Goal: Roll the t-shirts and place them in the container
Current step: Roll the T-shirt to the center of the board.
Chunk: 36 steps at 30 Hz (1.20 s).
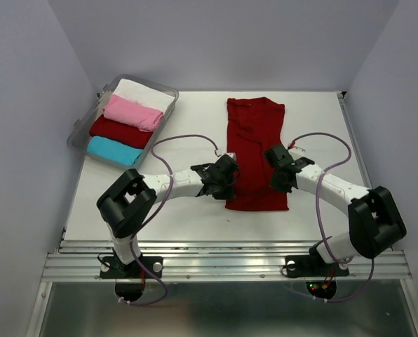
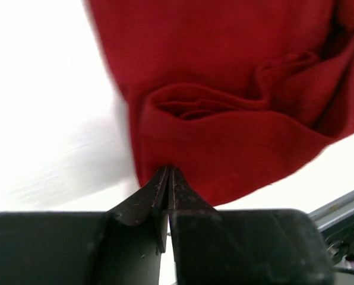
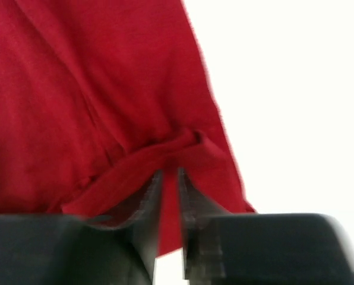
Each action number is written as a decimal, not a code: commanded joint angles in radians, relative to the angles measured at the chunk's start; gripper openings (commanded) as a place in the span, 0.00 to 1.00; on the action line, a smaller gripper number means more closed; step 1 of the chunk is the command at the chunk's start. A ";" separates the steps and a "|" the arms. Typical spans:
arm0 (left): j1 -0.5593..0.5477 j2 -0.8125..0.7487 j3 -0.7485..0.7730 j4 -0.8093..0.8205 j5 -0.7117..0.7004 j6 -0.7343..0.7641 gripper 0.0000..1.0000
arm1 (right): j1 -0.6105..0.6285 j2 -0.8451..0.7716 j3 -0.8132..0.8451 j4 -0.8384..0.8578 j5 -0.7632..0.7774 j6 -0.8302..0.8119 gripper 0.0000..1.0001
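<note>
1 tee (image 1: 254, 140) out — 4 in bin (image 1: 81, 128)

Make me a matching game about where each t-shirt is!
Things:
1. white t-shirt
2. cyan t-shirt
3. big dark red t-shirt
4. pink t-shirt

Places:
A. spread flat on the table
B. near end of the bin
C. far end of the bin
D. in the bin, right beside the white one

Pairs: 1-C, 2-B, 3-A, 4-D
</note>
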 commanded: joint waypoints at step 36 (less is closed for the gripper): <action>0.075 -0.211 -0.308 0.080 -0.017 -0.082 0.00 | -0.010 -0.190 -0.392 0.191 -0.328 0.078 0.01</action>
